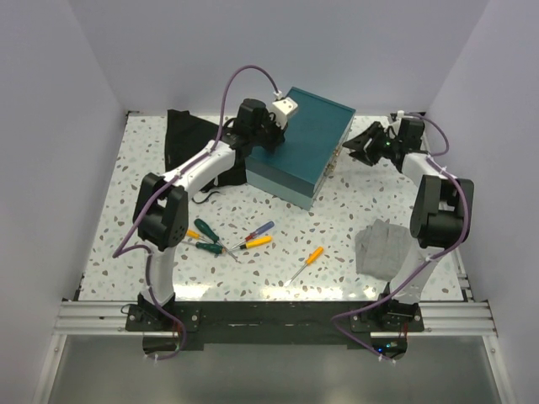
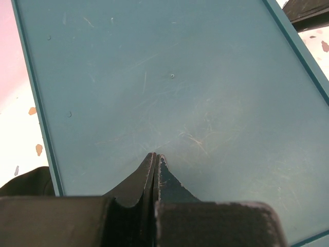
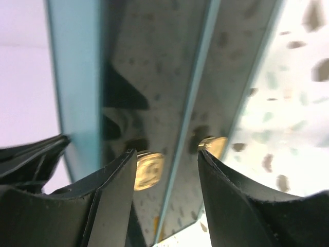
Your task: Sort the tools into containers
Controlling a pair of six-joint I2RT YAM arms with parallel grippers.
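**Two arms at the teal case (image 1: 307, 143), screwdrivers loose on the table (image 1: 337, 215)**

Both grippers are at the far end of the table, working close to the same container, and neither holds a tool.

The left gripper (image 2: 156, 156) has its fingers pressed together with nothing between them. It hangs over the case's flat lid, its tips pointing across the scratched teal surface. The wrist view does not show whether the tips touch the lid. From above, the left arm reaches in diagonally and ends over the part of the lid nearest the black bag (image 1: 185, 139). The bag lies slumped on the table just beside the case, at the far left.

The right gripper (image 3: 164, 154) has its fingers spread apart and empty, facing the case's right-hand side wall. In its wrist view the seam of the case runs up between the two fingers. One brass clasp (image 3: 149, 171) sits just beside one finger and a second brass clasp (image 3: 216, 145) sits at the tip of the other. Contact with either cannot be told.

The tools lie on the speckled table nearer the arm bases, well apart from both grippers:

- a green-handled screwdriver (image 1: 205, 227), in a small cluster near the left arm
- a blue-red screwdriver (image 1: 263, 228), just beside a yellow-orange one toward the middle
- an orange-handled screwdriver (image 1: 313, 253), alone, closer to the front edge

A folded grey cloth (image 1: 383, 248) rests beside the right arm.
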